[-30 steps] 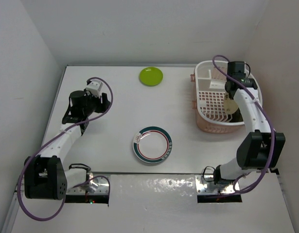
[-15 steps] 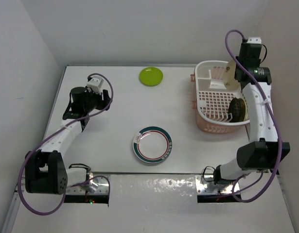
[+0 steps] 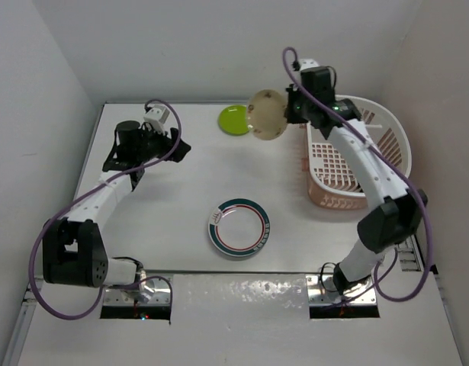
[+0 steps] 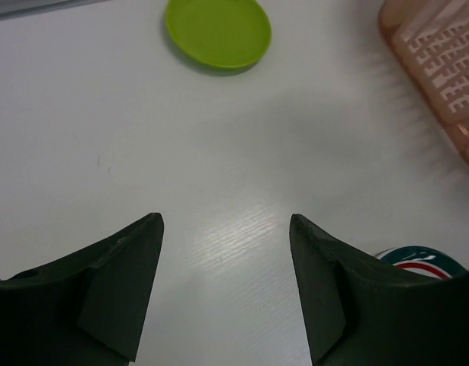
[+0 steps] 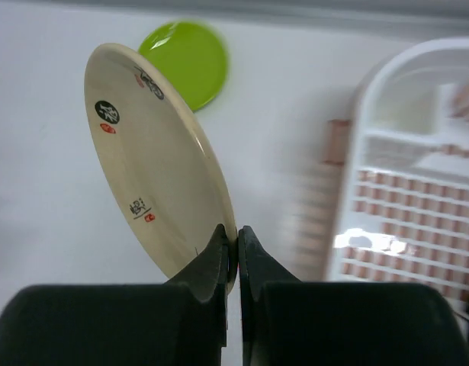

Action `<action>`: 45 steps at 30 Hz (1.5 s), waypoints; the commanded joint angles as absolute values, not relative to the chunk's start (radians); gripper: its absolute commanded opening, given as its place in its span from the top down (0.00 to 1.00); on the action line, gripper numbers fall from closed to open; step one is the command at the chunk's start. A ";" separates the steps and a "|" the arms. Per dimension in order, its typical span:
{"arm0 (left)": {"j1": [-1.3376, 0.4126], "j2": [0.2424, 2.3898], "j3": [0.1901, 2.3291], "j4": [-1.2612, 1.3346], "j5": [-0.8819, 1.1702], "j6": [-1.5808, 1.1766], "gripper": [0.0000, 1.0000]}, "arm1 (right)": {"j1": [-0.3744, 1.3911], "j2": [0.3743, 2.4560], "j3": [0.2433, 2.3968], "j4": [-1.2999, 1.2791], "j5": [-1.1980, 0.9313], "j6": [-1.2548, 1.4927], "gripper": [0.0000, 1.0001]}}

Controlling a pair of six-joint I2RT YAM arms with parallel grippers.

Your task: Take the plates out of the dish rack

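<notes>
My right gripper [image 3: 287, 113] is shut on the rim of the small tan-brown plate [image 3: 267, 114] and holds it on edge in the air, left of the dish rack [image 3: 394, 130] and just right of the lime-green plate [image 3: 236, 120]. In the right wrist view the fingertips [image 5: 237, 236] pinch the plate's [image 5: 158, 152] lower edge, and its cream side with dark stamps faces the camera. The white plate with the green-red rim [image 3: 239, 227] lies flat at mid-table. My left gripper [image 3: 179, 149] is open and empty over bare table.
The rack stands at the far right against the wall on its salmon-pink base [image 4: 440, 69], and a dark plate in it is mostly hidden by my right arm. The lime-green plate [image 4: 219, 32] lies near the back wall. White walls close in the left, back and right sides.
My right gripper has lifted the tan-brown plate out of the rack and carried it left, beside the lime-green plate. My left gripper has shifted slightly right and toward the back.
</notes>
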State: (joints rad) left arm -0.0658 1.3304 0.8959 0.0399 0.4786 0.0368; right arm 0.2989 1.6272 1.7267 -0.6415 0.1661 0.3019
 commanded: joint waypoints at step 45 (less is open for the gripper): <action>-0.107 1.490 1.072 -0.112 0.339 -0.069 0.45 | 0.356 2.536 2.272 -0.124 0.120 1.319 1.00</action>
